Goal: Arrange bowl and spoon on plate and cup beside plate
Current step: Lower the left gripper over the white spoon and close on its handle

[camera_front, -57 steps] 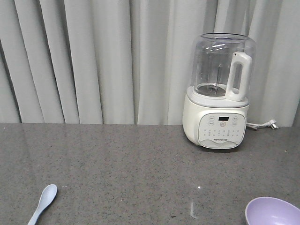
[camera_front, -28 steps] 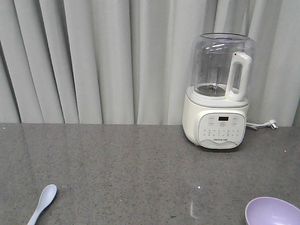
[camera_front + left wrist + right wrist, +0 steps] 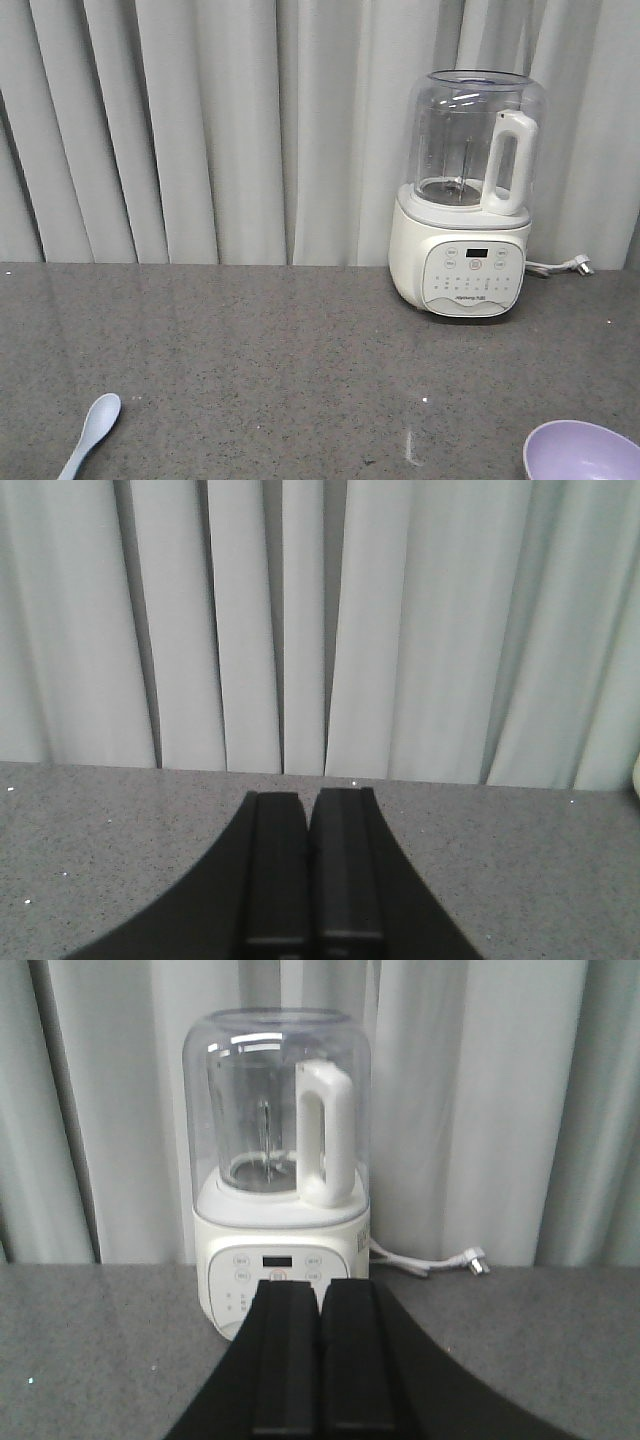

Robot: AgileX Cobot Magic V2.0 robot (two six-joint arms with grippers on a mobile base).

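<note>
Left claw [image 3: 308, 802], right claw [image 3: 320, 1292]: clenched, empty.
We are seeing spoon [image 3: 92, 430] and bowl [image 3: 583, 452] lying well apart.

spoon [image 3: 91, 433] lower left, bowl [image 3: 583, 452] lower right, blender [image 3: 467, 195] seemingly empty

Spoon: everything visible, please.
The spoon is short, pale bluish-white and plastic-looking, with a rounded scoop. It lies on the grey speckled counter at the front view's lower left, scoop away from the camera, handle running down-left and cut by the frame edge. Nothing else touches it.
</note>
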